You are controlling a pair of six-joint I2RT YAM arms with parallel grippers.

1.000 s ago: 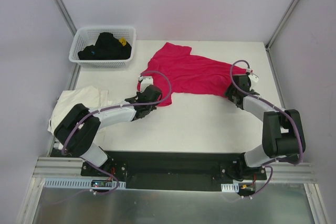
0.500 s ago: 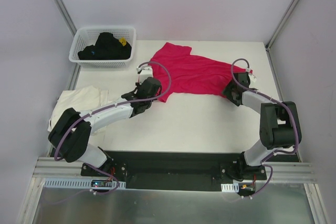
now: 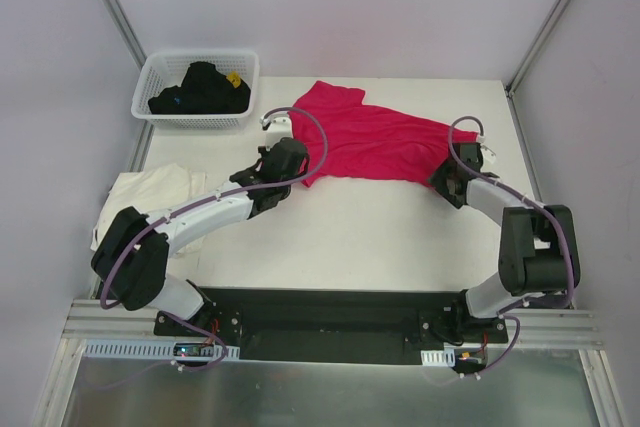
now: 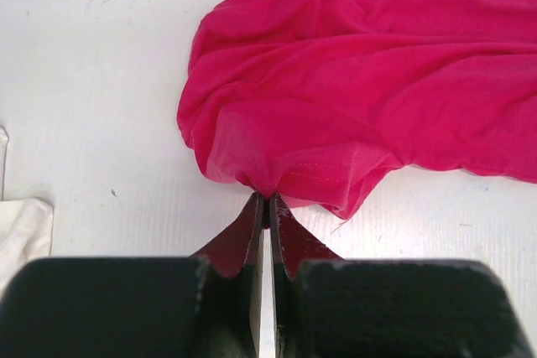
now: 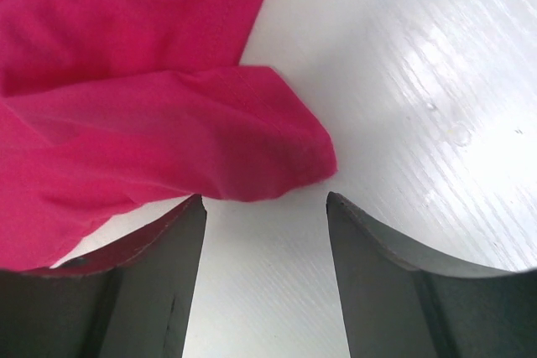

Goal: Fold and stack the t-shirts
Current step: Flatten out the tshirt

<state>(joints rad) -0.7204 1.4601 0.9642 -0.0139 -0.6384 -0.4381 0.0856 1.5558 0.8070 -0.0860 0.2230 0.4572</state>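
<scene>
You look down on a white table (image 3: 380, 237), evenly lit, enclosed by pale grey walls (image 3: 330, 7), with slanting aluminium posts (image 3: 115, 7) at its back corners.

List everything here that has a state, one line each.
red t-shirt: spread out unfolded, one edge bunched.
cream t-shirt: folded at the table's left edge.
basket: upright, holding dark clothes.
left gripper: shut on the red t-shirt's hem.
right gripper: open, at the red t-shirt's corner.
</scene>
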